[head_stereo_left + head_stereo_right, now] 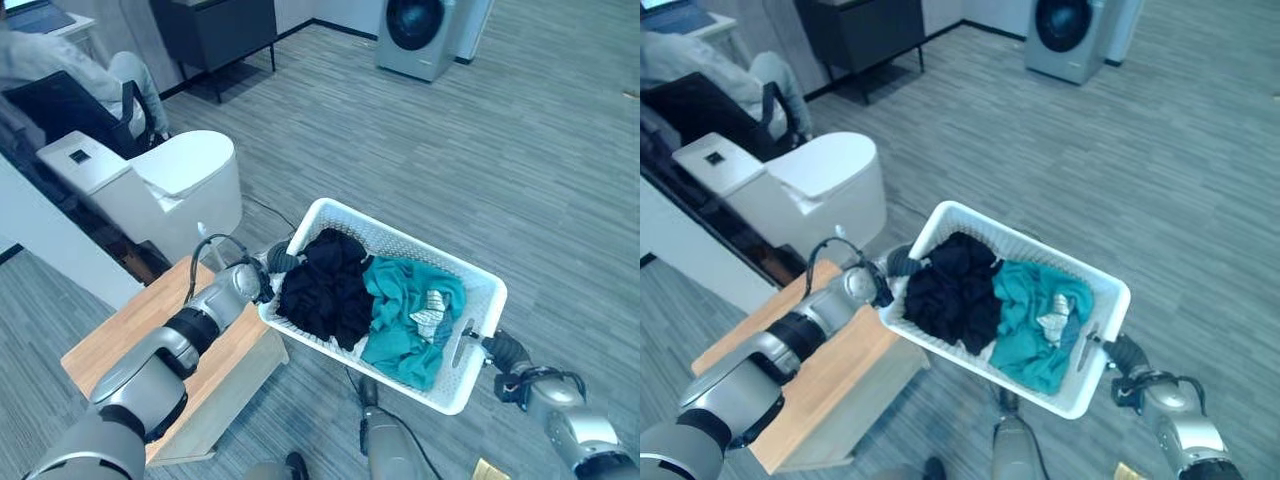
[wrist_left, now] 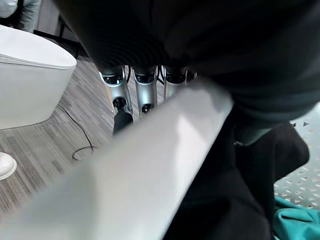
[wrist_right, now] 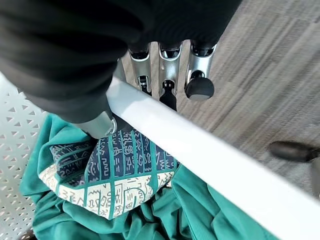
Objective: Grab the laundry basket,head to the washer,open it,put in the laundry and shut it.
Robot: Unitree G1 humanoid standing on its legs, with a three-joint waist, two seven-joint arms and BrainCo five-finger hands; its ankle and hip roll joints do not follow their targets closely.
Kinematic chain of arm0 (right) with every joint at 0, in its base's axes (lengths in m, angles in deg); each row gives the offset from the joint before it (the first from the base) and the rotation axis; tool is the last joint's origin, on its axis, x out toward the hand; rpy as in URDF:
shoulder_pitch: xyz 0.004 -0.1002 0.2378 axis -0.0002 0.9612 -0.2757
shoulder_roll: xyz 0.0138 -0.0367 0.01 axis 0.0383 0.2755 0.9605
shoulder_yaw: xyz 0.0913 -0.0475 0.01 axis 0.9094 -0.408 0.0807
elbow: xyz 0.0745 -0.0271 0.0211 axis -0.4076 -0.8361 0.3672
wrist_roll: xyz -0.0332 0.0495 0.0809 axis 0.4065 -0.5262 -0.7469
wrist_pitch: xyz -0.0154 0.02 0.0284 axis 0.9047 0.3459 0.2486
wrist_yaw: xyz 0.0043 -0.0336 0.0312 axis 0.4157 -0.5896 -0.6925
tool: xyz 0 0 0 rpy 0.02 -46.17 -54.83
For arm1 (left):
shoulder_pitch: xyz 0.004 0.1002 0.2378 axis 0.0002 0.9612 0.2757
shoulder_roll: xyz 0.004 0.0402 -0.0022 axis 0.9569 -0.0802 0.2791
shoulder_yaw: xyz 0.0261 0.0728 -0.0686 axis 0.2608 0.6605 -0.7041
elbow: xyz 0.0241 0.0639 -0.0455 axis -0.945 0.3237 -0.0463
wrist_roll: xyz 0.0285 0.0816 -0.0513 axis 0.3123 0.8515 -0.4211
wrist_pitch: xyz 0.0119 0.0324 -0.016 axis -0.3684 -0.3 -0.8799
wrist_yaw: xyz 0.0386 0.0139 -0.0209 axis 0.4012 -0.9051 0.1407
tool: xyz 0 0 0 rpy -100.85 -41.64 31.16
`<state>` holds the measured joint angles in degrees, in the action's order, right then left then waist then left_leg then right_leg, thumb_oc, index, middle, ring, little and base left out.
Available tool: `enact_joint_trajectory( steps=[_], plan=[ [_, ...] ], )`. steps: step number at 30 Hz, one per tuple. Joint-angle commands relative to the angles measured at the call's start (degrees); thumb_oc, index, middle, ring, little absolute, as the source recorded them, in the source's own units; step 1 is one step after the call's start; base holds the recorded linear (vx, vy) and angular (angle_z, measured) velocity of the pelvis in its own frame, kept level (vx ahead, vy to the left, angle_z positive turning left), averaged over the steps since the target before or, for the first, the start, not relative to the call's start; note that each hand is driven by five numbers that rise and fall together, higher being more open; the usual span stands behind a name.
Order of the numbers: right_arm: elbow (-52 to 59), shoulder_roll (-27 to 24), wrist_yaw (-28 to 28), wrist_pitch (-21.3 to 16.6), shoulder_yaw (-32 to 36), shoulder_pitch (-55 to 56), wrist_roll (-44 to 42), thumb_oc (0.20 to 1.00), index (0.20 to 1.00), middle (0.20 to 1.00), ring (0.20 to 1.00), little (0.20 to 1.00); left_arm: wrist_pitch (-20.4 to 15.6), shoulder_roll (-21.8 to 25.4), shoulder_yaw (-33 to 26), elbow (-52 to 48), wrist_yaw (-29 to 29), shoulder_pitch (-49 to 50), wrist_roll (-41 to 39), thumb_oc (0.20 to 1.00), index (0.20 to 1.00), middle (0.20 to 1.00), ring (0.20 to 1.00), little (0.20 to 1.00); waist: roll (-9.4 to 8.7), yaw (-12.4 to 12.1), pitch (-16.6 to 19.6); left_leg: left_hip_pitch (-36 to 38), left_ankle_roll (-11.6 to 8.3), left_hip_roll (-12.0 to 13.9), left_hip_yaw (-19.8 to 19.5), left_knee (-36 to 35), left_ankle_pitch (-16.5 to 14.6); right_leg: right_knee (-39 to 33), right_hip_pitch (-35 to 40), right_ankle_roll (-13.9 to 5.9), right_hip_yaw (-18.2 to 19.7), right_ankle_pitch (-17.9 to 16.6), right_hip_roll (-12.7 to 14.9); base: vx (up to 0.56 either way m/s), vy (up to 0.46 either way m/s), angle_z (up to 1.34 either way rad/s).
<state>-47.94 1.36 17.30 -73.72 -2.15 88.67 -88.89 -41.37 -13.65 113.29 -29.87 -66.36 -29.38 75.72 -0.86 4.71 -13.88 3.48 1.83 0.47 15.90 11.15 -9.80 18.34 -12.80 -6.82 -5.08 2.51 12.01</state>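
Observation:
A white perforated laundry basket [image 1: 410,240] hangs between my two hands, its left end over the corner of a low wooden table [image 1: 140,335]. It carries black clothes [image 1: 325,285], teal clothes [image 1: 400,320] and a small patterned cloth [image 3: 115,175]. At the basket's left end my left hand [image 1: 275,262] grips the rim [image 2: 150,170], fingers [image 2: 145,92] curled under it and thumb inside. My right hand [image 1: 500,348] holds the right end the same way, fingers [image 3: 167,75] outside the rim [image 3: 200,150]. The washer [image 1: 418,30] stands far ahead with its door closed.
A white toilet [image 1: 175,185] stands just left of the basket. Behind it sits a person [image 1: 60,60] on a chair. A dark cabinet [image 1: 215,30] is at the back. Grey plank floor [image 1: 420,140] stretches open toward the washer.

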Motion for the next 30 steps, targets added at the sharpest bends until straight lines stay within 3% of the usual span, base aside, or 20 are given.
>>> enact_joint_trajectory(
  steps=[1, 4, 8, 9, 10, 11, 12, 15, 17, 18, 19, 20, 21, 22, 23, 24, 25, 26, 27, 30],
  plan=[
    [3.76, -2.39, -4.63, -5.03, 2.83, -9.27, -2.11, 0.200, 0.200, 0.200, 0.200, 0.200, -3.48, 0.24, -3.53, -0.96, -1.14, -1.73, -0.06, 0.200, 0.200, 0.200, 0.200, 0.200, 2.90, -0.71, 3.62, -0.40, 1.00, -2.78, -7.61, -8.69, 1.47, -8.74, 1.51, -2.78, 2.59, -6.88, -1.86, -0.03, -0.136, -0.58],
    [2.17, -2.32, -5.16, -4.45, 0.34, -12.21, -2.05, 0.200, 0.200, 0.200, 0.200, 0.200, -3.67, 1.80, -5.01, -1.41, -1.20, 0.47, -1.13, 0.200, 0.200, 0.200, 0.200, 0.200, 3.02, -2.89, 5.20, -0.96, 0.00, -0.66, -4.58, -8.83, 2.01, -10.15, 4.80, -3.16, 0.99, -6.76, 0.63, -0.03, -0.228, -0.70],
    [0.26, -1.54, -4.65, -4.18, -1.05, -14.40, -2.13, 0.200, 0.200, 0.200, 0.200, 0.200, -3.82, 3.12, -5.85, -1.38, -1.43, 1.18, -1.65, 0.200, 0.200, 0.200, 0.200, 0.200, 2.06, -4.22, 6.03, -1.15, -1.68, 1.55, -1.75, -9.59, 3.53, -13.34, 7.57, -3.34, -2.50, -6.54, 1.35, -0.04, -0.317, -0.51],
    [-0.31, -0.99, -4.37, -4.06, -1.52, -14.52, -2.47, 0.200, 0.200, 0.200, 0.200, 0.200, -3.73, 3.70, -6.14, -1.43, -1.42, 1.11, -2.11, 0.200, 0.200, 0.200, 0.200, 0.200, 1.10, -4.75, 6.14, -1.68, -3.25, 3.76, -1.59, -9.25, 5.11, -14.09, 8.61, -2.84, -3.33, -4.70, 0.06, -0.04, -0.425, -0.73],
    [-0.34, -0.96, -4.37, -4.07, -1.54, -14.55, -2.48, 0.200, 0.200, 0.200, 0.200, 0.200, -3.72, 3.73, -6.13, -1.43, -1.42, 1.10, -2.12, 0.200, 0.200, 0.200, 0.200, 0.200, 1.11, -4.72, 6.13, -1.69, -3.33, 3.84, -1.63, -9.23, 5.14, -14.06, 8.60, -2.77, -3.37, -4.66, 0.00, -0.04, -0.607, -0.69],
    [0.31, -0.78, -4.15, -4.16, -1.14, -13.31, -3.49, 0.200, 0.200, 0.200, 0.200, 0.200, -3.58, 3.77, -6.82, -1.06, -1.74, 0.98, -2.24, 0.200, 0.200, 0.200, 0.200, 0.200, 0.32, -4.51, 5.94, -1.75, -5.26, 7.29, -1.76, -9.27, 7.20, -13.11, 8.49, -1.76, -3.86, -2.78, -2.20, -0.02, -0.310, -0.25],
    [0.34, -0.78, -4.15, -4.14, -1.13, -13.27, -3.48, 0.200, 0.200, 0.200, 0.200, 0.200, -3.58, 3.76, -6.81, -1.06, -1.74, 0.99, -2.24, 0.200, 0.200, 0.200, 0.200, 0.200, 0.37, -4.50, 5.94, -1.70, -5.35, 7.38, -1.79, -9.35, 7.27, -13.07, 8.51, -1.68, -3.90, -2.74, -2.29, 0.01, -0.498, 0.01],
    [-0.15, -1.42, -3.93, -4.76, -1.44, -13.39, -4.93, 0.200, 0.200, 0.200, 0.200, 0.200, -3.50, 4.09, -6.86, -0.23, -2.24, -0.07, -1.83, 0.200, 0.200, 0.200, 0.200, 0.200, -0.59, -4.21, 6.00, -1.19, -7.66, 12.87, -1.40, -8.28, 10.30, -13.62, 10.66, -0.21, -6.52, -0.32, -5.91, 0.06, -0.469, -0.13],
    [-0.04, -2.16, -3.16, -5.42, -0.50, -11.78, -6.20, 0.200, 0.200, 0.200, 0.200, 0.200, -3.09, 4.17, -7.30, -0.38, -2.52, -1.05, -2.57, 0.200, 0.200, 0.200, 0.200, 0.200, -1.95, -3.86, 4.91, -2.67, -7.31, 17.35, 0.95, -0.51, 14.45, -14.08, 13.53, 1.27, -7.46, 0.98, -8.25, 0.08, -0.522, -0.17],
    [0.06, -2.17, -3.13, -5.44, -0.35, -11.57, -6.23, 0.200, 0.200, 0.200, 0.200, 0.200, -3.05, 4.11, -7.19, -0.41, -2.52, -1.07, -2.58, 0.200, 0.200, 0.200, 0.200, 0.200, -1.78, -4.01, 4.66, -2.82, -7.62, 17.82, 0.68, 0.56, 13.88, -14.07, 13.90, 1.37, -7.45, 1.22, -8.56, 0.02, -0.311, -0.07],
    [0.49, -2.54, -2.92, -5.26, 0.09, -10.81, -6.35, 0.200, 0.200, 0.200, 0.200, 0.200, -2.86, 4.08, -7.18, -0.69, -2.43, -1.36, -2.76, 0.200, 0.200, 0.200, 0.200, 0.200, -2.29, -3.95, 4.30, -3.92, -6.59, 18.50, 1.98, 3.97, 13.16, -14.47, 14.83, 2.00, -7.52, 1.49, -8.99, 0.03, -0.261, -0.02],
    [1.23, -2.86, -2.70, -5.33, 0.62, -9.87, -6.86, 0.200, 0.200, 0.200, 0.200, 0.200, -2.72, 3.97, -7.35, -0.44, -2.64, -1.80, -2.86, 0.200, 0.200, 0.200, 0.200, 0.200, -2.80, -4.06, 3.84, -5.35, -5.73, 17.66, 2.34, 7.00, 12.02, -14.82, 15.76, 2.70, -7.27, 1.54, -9.54, 0.05, -0.353, 0.00],
    [2.67, -3.28, -2.61, -5.47, 0.95, -9.17, -7.31, 0.200, 0.200, 0.200, 0.200, 0.200, -2.77, 3.97, -7.47, 0.08, -3.01, -2.31, -3.00, 0.200, 0.200, 0.200, 0.200, 0.200, -3.01, -5.06, 3.05, -9.52, -4.33, 12.44, -0.92, 9.23, 7.83, -15.26, 16.58, 3.15, -6.31, 1.77, -10.08, 0.05, -0.239, 0.06],
    [2.67, -3.28, -2.61, -5.47, 0.95, -9.17, -7.31, 0.200, 0.200, 0.200, 0.200, 0.200, -2.77, 3.97, -7.47, 0.08, -3.01, -2.31, -3.00, 0.200, 0.200, 0.200, 0.200, 0.200, -3.01, -5.06, 3.05, -9.52, -4.33, 12.44, -0.92, 9.23, 7.83, -15.26, 16.58, 3.15, -6.31, 1.77, -10.08, 0.05, -0.135, 0.06],
    [3.05, -3.26, -2.74, -5.57, 1.04, -9.04, -7.64, 0.200, 0.200, 0.200, 0.200, 0.200, -2.97, 4.02, -7.37, 0.04, -3.02, -2.32, -3.07, 0.200, 0.200, 0.200, 0.200, 0.200, -3.09, -5.40, 2.90, -12.34, -3.63, 9.30, -3.28, 9.52, 5.85, -15.26, 16.88, 2.99, -6.28, 1.95, -10.19, 0.05, -0.137, -0.15],
    [2.86, -2.55, -2.99, -5.68, 0.15, -9.87, -8.30, 0.200, 0.200, 0.200, 0.200, 0.200, -3.16, 4.64, -7.40, 0.09, -3.01, -2.09, -2.98, 0.200, 0.200, 0.200, 0.200, 0.200, -2.94, -7.01, 2.68, -15.64, -3.30, 3.89, -5.43, 4.39, 8.56, -15.78, 17.00, 3.04, -6.02, 1.24, -11.49, 0.20, -0.201, -0.30],
    [1.84, -1.55, -3.12, -5.76, -1.68, -11.55, -8.57, 0.200, 0.200, 0.200, 0.200, 0.200, -3.18, 5.49, -7.43, -0.27, -2.74, -1.54, -3.05, 0.200, 0.200, 0.200, 0.200, 0.200, -1.86, -9.32, 2.91, -17.45, -4.06, 0.04, -7.63, -3.13, 12.24, -16.08, 18.11, 3.09, -5.25, 2.05, -13.54, 0.16, -0.168, -0.52],
    [1.80, -1.54, -3.12, -5.78, -1.73, -11.61, -8.57, 0.200, 0.200, 0.200, 0.200, 0.200, -3.17, 5.52, -7.47, -0.29, -2.73, -1.53, -3.05, 0.200, 0.200, 0.200, 0.200, 0.200, -1.90, -9.27, 3.02, -17.40, -4.06, 0.00, -7.63, -3.59, 12.60, -16.11, 17.95, 3.11, -5.26, 1.96, -13.52, 0.35, -0.127, -0.43],
    [0.70, -0.15, -3.34, -5.91, -3.54, -13.60, -8.73, 0.200, 0.200, 0.200, 0.200, 0.200, -3.20, 6.37, -7.95, -1.08, -2.62, -0.55, -3.40, 0.200, 0.200, 0.200, 0.200, 0.200, -1.46, -11.14, 3.14, -19.63, -4.26, -2.17, -8.61, -8.90, 14.05, -16.10, 20.02, 3.26, -4.35, 3.32, -14.83, 0.20, -0.063, -0.59],
    [-0.41, 1.84, -3.50, -5.78, -5.58, -15.48, -8.62, 0.200, 0.200, 0.200, 0.200, 0.200, -3.07, 7.40, -8.55, -1.69, -2.31, 0.82, -3.81, 0.200, 0.200, 0.200, 0.200, 0.200, -1.13, -12.53, 3.35, -21.17, -4.23, -2.90, -8.17, -12.86, 15.30, -14.79, 21.47, 3.90, -2.75, 5.14, -16.17, 0.40, -0.073, -0.81]
  ],
)
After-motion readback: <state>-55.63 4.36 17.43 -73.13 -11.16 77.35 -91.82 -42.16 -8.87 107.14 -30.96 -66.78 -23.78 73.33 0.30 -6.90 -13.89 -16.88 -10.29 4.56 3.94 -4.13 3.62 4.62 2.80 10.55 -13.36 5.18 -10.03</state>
